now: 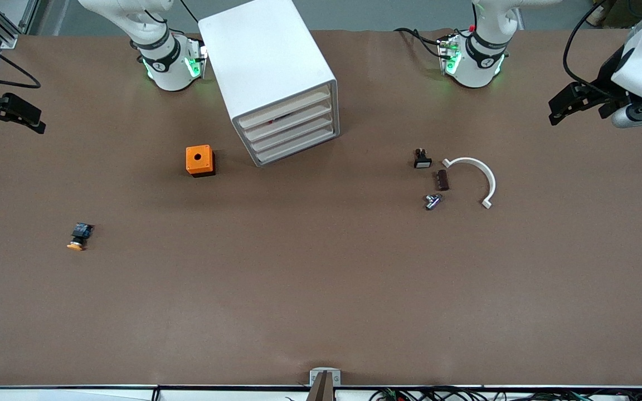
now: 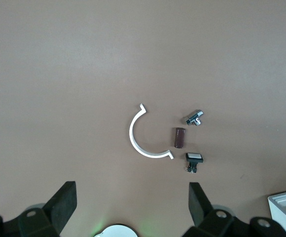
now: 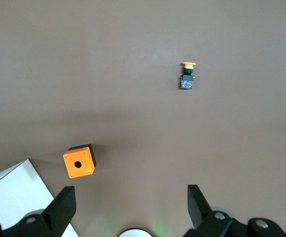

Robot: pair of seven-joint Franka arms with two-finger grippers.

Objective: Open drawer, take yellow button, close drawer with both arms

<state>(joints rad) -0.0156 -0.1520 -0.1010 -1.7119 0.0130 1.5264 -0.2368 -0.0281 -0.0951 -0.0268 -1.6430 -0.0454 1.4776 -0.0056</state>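
The white cabinet (image 1: 268, 67) stands between the two arm bases. Its uppermost drawer (image 1: 285, 111) sits flush with the three below it. The button (image 1: 78, 236), with orange cap and black-and-blue body, lies on its side on the bare table toward the right arm's end, nearer the front camera than the orange cube; it also shows in the right wrist view (image 3: 187, 76). My right gripper (image 1: 23, 117) hangs open and empty over the table's edge at the right arm's end. My left gripper (image 1: 563, 108) hangs open and empty over the left arm's end. Both wrist views show the fingers (image 2: 64, 200) (image 3: 64, 202) spread wide.
An orange cube with a hole (image 1: 199, 160) sits beside the cabinet toward the right arm's end. Toward the left arm's end lie a black white-faced switch (image 1: 422, 159), a brown block (image 1: 442, 180), a small metal part (image 1: 432, 201) and a white arc (image 1: 477, 178).
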